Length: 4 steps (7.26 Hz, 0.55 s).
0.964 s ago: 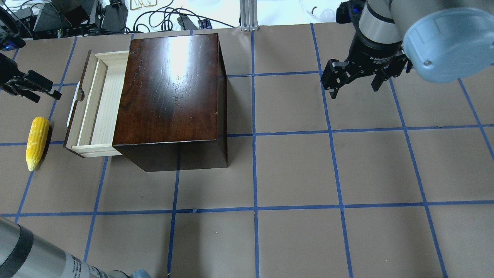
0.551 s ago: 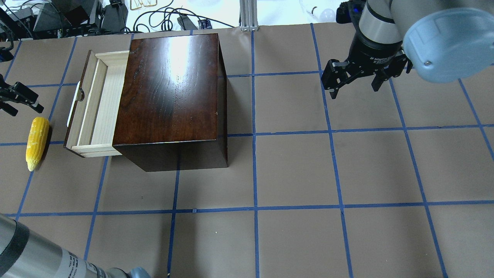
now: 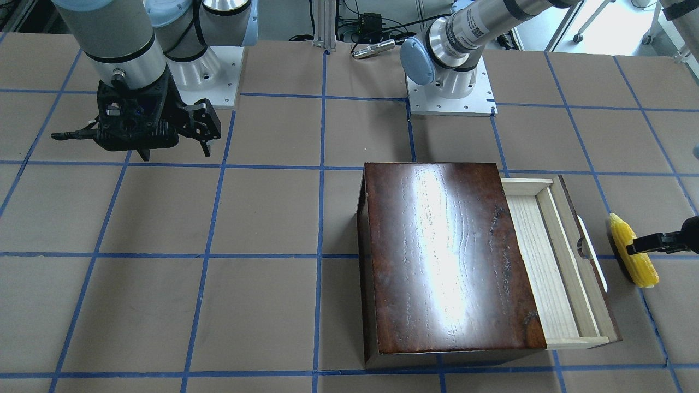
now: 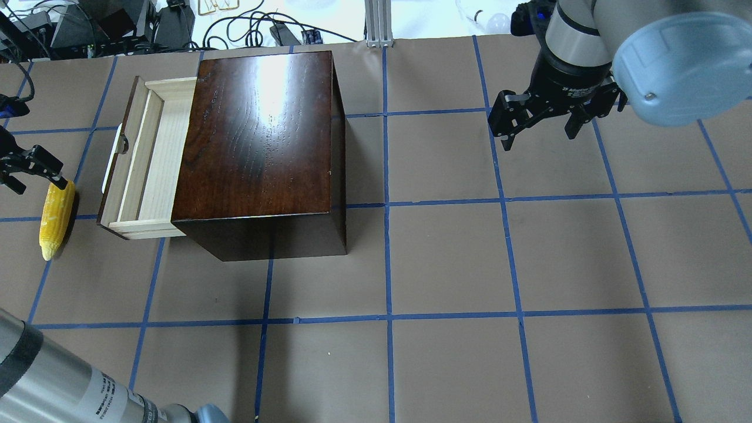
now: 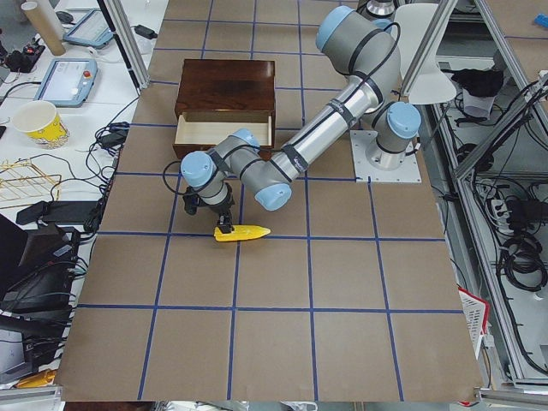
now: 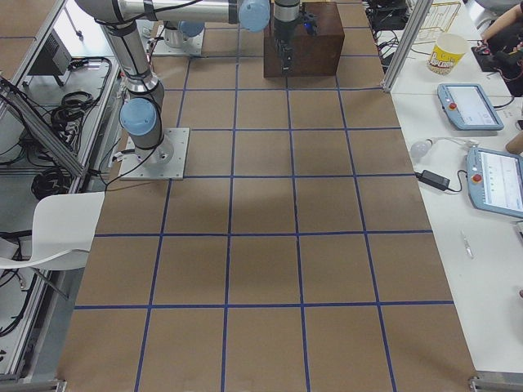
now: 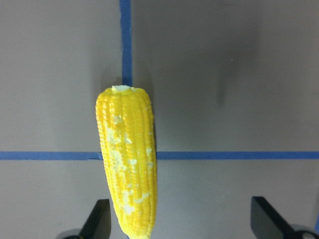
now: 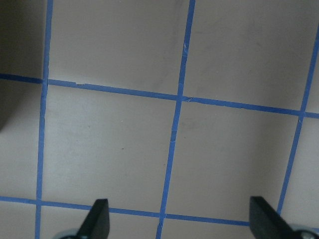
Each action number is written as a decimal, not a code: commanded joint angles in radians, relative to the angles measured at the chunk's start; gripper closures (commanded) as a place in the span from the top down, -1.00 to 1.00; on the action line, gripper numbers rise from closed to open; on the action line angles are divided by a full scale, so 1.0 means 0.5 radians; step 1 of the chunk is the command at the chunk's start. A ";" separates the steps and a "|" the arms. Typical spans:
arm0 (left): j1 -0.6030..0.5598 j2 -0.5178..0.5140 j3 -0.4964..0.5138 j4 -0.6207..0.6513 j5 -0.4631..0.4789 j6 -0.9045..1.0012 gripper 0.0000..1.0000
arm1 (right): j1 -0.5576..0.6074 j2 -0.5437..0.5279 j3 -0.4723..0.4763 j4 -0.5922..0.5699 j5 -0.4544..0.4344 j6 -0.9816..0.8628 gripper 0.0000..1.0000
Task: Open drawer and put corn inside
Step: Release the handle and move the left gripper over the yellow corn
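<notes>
The drawer (image 4: 155,158) stands pulled partly out of the dark box (image 4: 258,135), its pale tray empty and its white handle (image 4: 107,176) facing left. It also shows in the front view (image 3: 546,262). The yellow corn (image 4: 56,220) lies on the table left of the drawer, seen also in the front view (image 3: 643,270) and the left side view (image 5: 242,233). My left gripper (image 4: 35,182) is open over the corn's thick end. In the left wrist view the corn (image 7: 128,169) lies close to one finger (image 7: 99,221). My right gripper (image 4: 539,138) is open and empty, far right.
Blue tape lines grid the brown table. Cables and gear lie beyond the far edge, with an aluminium post (image 4: 376,23) there. The arm base plates (image 3: 450,95) sit on the robot's side. My left arm's forearm (image 4: 59,388) crosses the near left corner.
My left gripper has moved from beside the drawer handle toward the near edge and now sits over the corn's thick end. The corn, drawer and right arm have not moved.
</notes>
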 commanded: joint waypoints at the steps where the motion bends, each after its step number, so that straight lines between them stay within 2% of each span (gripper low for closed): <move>1: 0.011 -0.097 -0.029 0.148 0.006 0.002 1.00 | -0.005 0.000 0.000 0.000 0.000 0.000 1.00; 4: 0.011 -0.168 -0.026 0.231 0.003 0.018 1.00 | 0.001 0.000 0.000 0.000 0.000 0.000 1.00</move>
